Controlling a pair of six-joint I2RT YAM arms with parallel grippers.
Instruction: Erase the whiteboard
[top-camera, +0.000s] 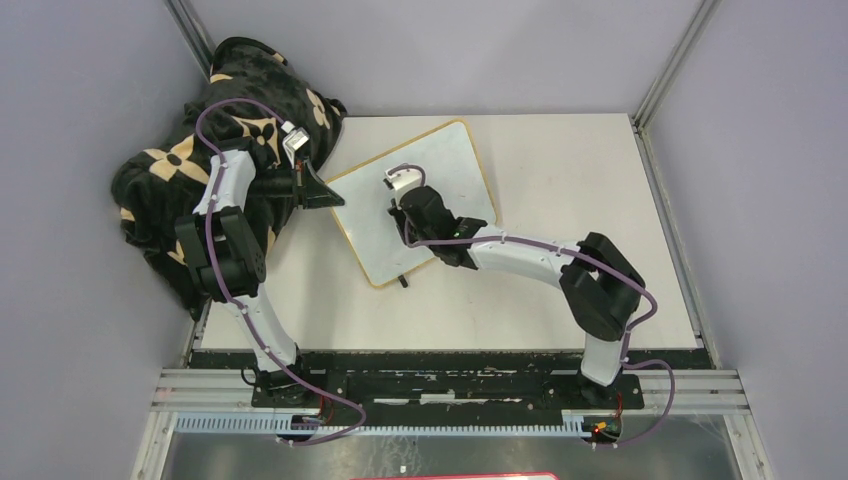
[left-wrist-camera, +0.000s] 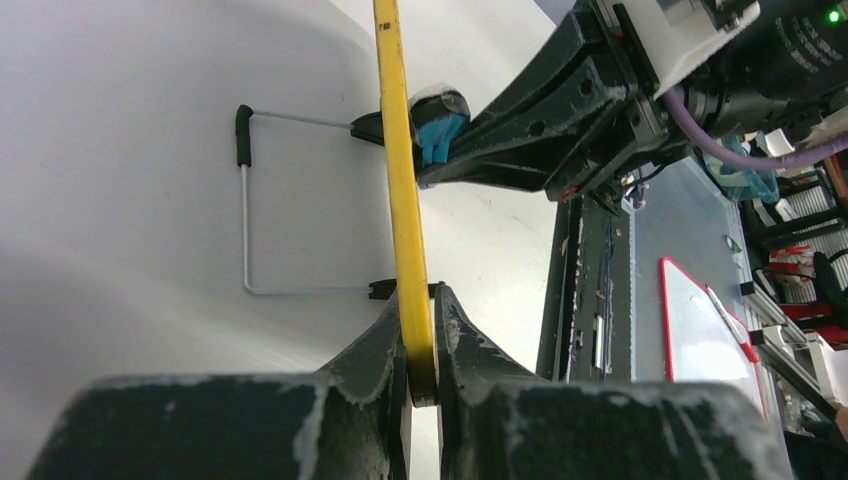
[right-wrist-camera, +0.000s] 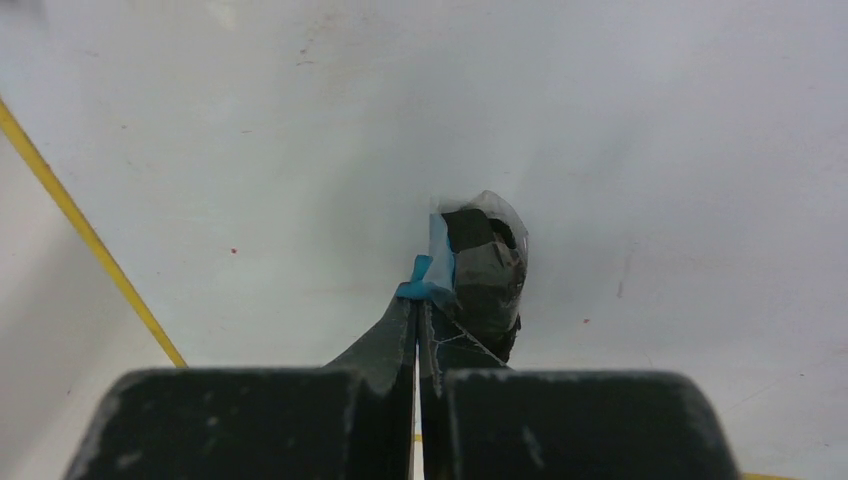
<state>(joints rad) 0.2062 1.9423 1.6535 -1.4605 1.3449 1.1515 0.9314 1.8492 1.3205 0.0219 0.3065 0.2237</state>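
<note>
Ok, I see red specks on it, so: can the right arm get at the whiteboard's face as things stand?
Probably yes. The right pincer, shut on a small blue-and-dark pad, is against the face of the whiteboard, bare around it; the left pincer clamps only the yellow frame edge.

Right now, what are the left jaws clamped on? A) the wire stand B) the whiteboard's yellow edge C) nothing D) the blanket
B: in the left wrist view the left jaws are shut on either side of the whiteboard, pinching its yellow frame edge-on.
</note>
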